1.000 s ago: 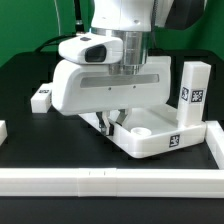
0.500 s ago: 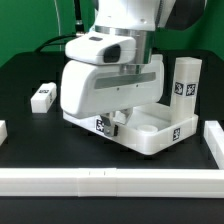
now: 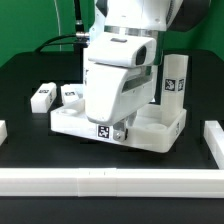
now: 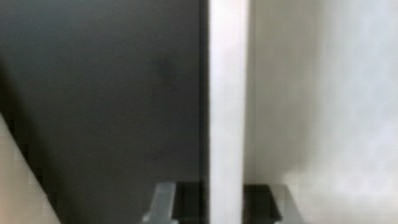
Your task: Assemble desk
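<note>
Your gripper (image 3: 118,130) is closed tight on the near rim of the desk tray (image 3: 160,132); in the wrist view the thin wall runs straight between its fingers (image 4: 178,203). You seem to be repositioning the tray, so keep it flat on the tabletop (image 3: 25,140) and don't jolt the upright leg (image 3: 174,85) beyond the gripper. One loose leg (image 3: 42,96) and a second leg (image 3: 72,95) lie to one side. The border rail (image 3: 110,182) runs near the gripper on the camera side, so room is short there.

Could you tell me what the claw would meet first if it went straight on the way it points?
The claw points down, shut on the raised rim of the tabletop, so it would likely press into the tabletop's floor first; the black table lies under that.
</note>
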Tool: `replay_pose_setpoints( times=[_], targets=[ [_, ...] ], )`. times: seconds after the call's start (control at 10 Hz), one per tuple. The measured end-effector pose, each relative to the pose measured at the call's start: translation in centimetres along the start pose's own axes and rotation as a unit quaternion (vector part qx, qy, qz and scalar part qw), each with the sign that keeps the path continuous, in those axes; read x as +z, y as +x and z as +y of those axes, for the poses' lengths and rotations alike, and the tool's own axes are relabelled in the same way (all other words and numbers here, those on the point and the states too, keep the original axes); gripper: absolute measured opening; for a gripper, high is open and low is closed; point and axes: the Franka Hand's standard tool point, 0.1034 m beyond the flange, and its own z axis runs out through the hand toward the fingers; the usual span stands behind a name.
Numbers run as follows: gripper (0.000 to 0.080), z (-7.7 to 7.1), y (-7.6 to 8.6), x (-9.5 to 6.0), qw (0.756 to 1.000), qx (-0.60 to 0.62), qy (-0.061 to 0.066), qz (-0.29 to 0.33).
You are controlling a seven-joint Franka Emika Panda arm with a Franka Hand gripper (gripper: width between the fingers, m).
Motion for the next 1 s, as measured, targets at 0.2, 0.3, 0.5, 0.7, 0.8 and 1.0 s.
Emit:
replay_pose_setpoints(
  times=[0.2,0.3,0.5,0.7,0.8,1.0],
  targets=[
    [0.0064,-0.2,0.7,0.1,0.996,-0.086,-0.004,-0.004],
    [0.0064,-0.1,1.5,0.1,0.992,-0.123,-0.003,-0.006],
    [0.0064,0.7,2.8,-0.2,0.982,-0.187,-0.006,-0.01],
    [0.0064,0.9,2.6,-0.2,0.978,-0.208,-0.007,-0.012],
    [0.0064,0.9,2.6,-0.2,0.979,-0.205,-0.003,-0.014],
    [0.0063,2.6,3.4,-0.8,0.979,-0.203,-0.002,-0.02]
  ],
)
